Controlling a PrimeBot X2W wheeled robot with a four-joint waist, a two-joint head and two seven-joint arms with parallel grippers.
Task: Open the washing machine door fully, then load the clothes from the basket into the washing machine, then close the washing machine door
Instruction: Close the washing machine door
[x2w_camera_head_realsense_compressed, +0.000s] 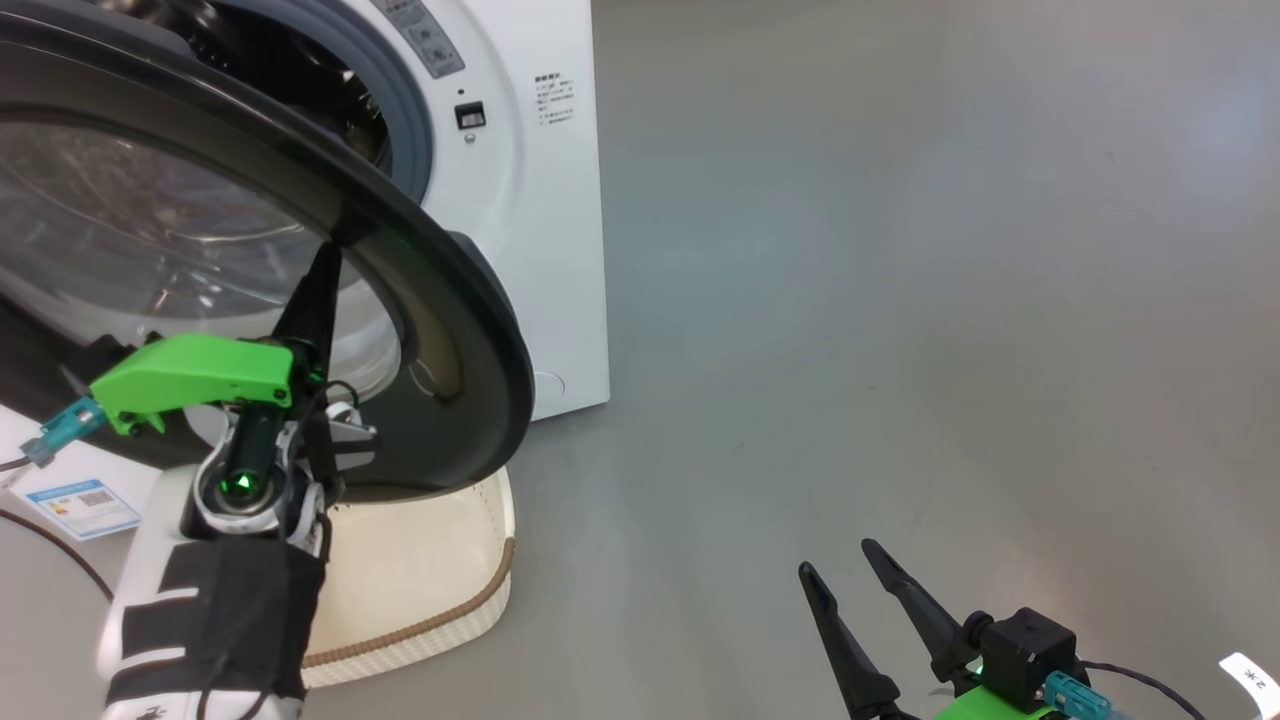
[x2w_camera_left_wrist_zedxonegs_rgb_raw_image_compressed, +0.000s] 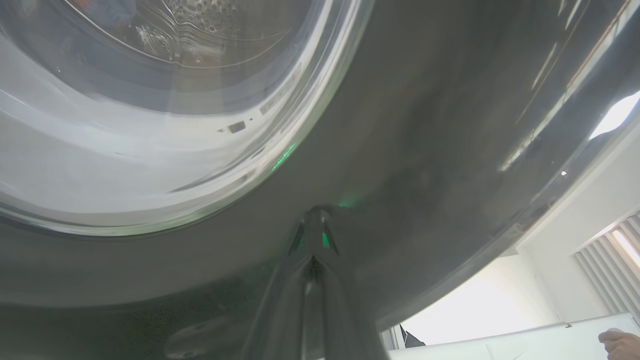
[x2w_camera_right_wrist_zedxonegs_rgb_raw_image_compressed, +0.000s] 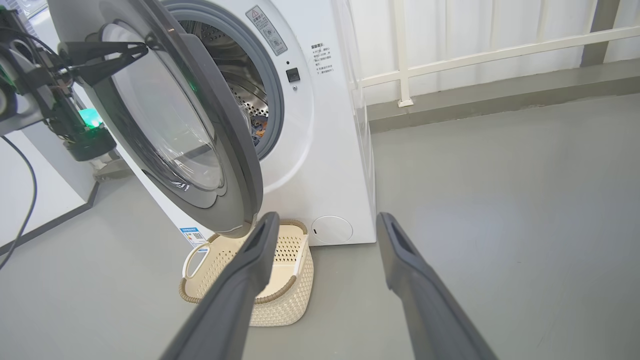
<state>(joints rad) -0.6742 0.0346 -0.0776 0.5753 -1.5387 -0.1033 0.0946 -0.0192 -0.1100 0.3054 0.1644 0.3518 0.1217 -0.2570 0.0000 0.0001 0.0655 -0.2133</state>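
Head view: we locate the left gripper (x2w_camera_head_realsense_compressed: 325, 265) at 9 o'clock. Its two fingers are pressed together, tips touching the glossy black rim of the washing machine door (x2w_camera_head_realsense_compressed: 470, 330). The door stands partly open, swung out from the washing machine (x2w_camera_head_realsense_compressed: 545, 220) at 11 o'clock. The basket (x2w_camera_head_realsense_compressed: 440, 590) sits on the floor (x2w_camera_head_realsense_compressed: 900, 300) at 7 o'clock, under the door's lower edge. The right gripper (x2w_camera_head_realsense_compressed: 837, 558) hangs at 5 o'clock, fingers apart and holding nothing, well apart from the door. In the right wrist view, we note a patch of the clothes (x2w_camera_right_wrist_zedxonegs_rgb_raw_image_compressed: 257, 125) at 10 o'clock, inside the drum (x2w_camera_right_wrist_zedxonegs_rgb_raw_image_compressed: 245, 95).
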